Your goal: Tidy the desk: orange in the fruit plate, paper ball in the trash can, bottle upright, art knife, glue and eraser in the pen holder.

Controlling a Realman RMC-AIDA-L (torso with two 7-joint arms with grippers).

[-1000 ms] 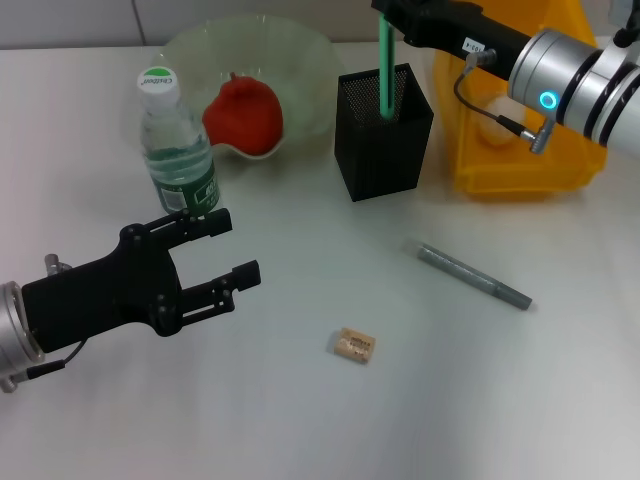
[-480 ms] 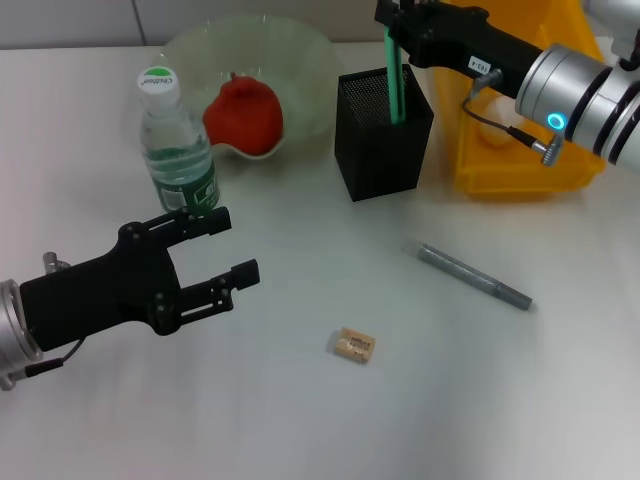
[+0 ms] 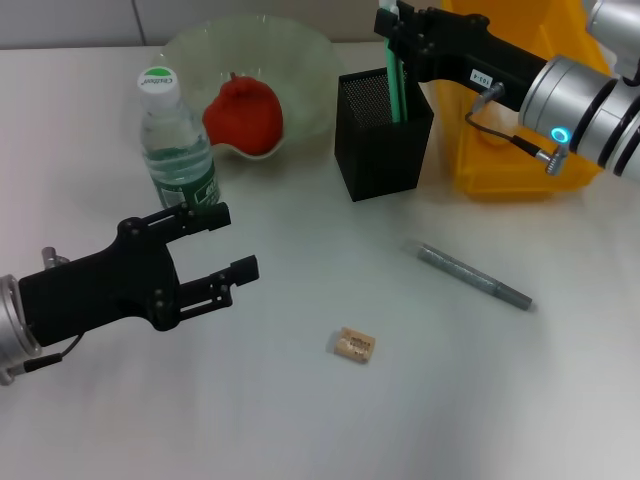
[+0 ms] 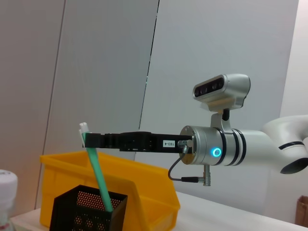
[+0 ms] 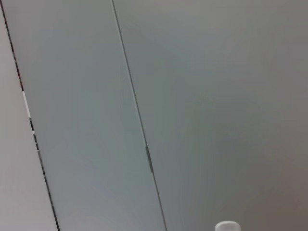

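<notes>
Above the pen holder (image 3: 383,133), right gripper (image 3: 392,22) clamps the green knife (image 3: 397,88), tip inside; left gripper (image 3: 222,245) gapes idle near the bottle (image 3: 176,148), eraser (image 3: 354,346) apart.

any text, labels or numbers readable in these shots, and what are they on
"103-4": white sticker on the right gripper arm, read in the left wrist view; the same sticker in the head view is too small to confirm.
Bottle green cap: white lettering, too blurred to read.
Bottle's green label: print too small to read.
Eraser: dark marks, unreadable.
Nothing readable in the right wrist view.
</notes>
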